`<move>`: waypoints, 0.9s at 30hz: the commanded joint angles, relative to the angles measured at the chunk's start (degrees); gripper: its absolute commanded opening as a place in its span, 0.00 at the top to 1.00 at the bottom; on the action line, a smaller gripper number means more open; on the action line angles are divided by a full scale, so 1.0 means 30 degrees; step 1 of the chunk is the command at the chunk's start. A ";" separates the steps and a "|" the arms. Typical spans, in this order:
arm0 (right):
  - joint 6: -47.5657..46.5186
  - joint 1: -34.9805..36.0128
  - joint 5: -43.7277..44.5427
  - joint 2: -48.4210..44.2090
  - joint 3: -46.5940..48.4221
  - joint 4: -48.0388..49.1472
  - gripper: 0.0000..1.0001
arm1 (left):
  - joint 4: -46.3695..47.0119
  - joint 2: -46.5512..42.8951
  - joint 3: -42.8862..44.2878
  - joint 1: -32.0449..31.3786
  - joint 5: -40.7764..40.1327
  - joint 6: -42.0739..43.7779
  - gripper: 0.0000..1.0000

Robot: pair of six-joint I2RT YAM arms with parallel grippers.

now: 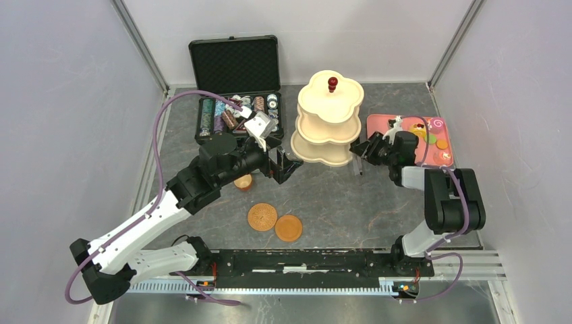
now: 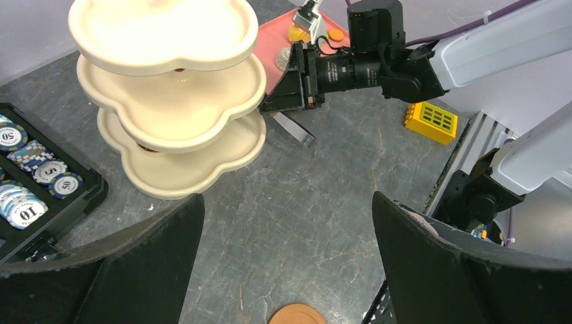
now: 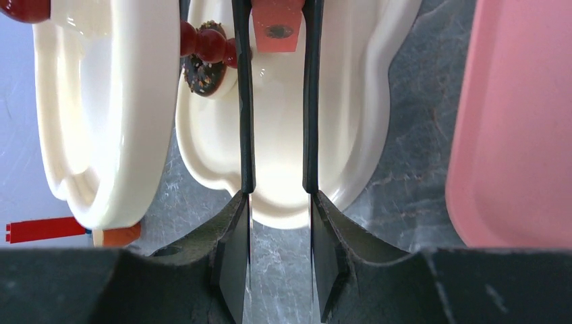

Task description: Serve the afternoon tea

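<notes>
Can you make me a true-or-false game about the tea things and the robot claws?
1. The stand has three tiers. True.
2. The two saucers sit on the stand. False: they lie on the table, in front of the stand.
3. The left claw is open and empty. True.
4. Seen from above, the pink tray is left of the stand. False: it is on the right.
5. The right claw holds a pair of tongs. True.
</notes>
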 commanded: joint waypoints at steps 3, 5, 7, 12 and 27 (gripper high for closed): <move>-0.0161 0.0124 -0.1329 0.0971 0.1134 0.1435 1.00 | 0.0530 0.0165 0.0081 -0.0047 -0.0075 -0.0460 0.00; -0.0316 0.0682 -0.1425 0.0979 0.0997 0.1255 1.00 | 0.0530 0.0196 0.0081 -0.0047 -0.0069 -0.0460 0.00; -0.0626 0.0706 -0.1402 0.0749 0.0791 0.0889 1.00 | 0.0544 0.0225 0.0109 -0.0045 0.0017 -0.0485 0.00; -0.1632 0.0691 -0.0959 -0.0073 0.0399 -0.0525 0.94 | 0.0558 0.0225 0.0111 -0.0032 0.0121 -0.0544 0.00; -0.3898 0.0676 0.1053 -0.1558 0.0863 -0.4451 0.66 | 0.0581 0.0042 0.0110 -0.0046 0.0224 -0.0606 0.00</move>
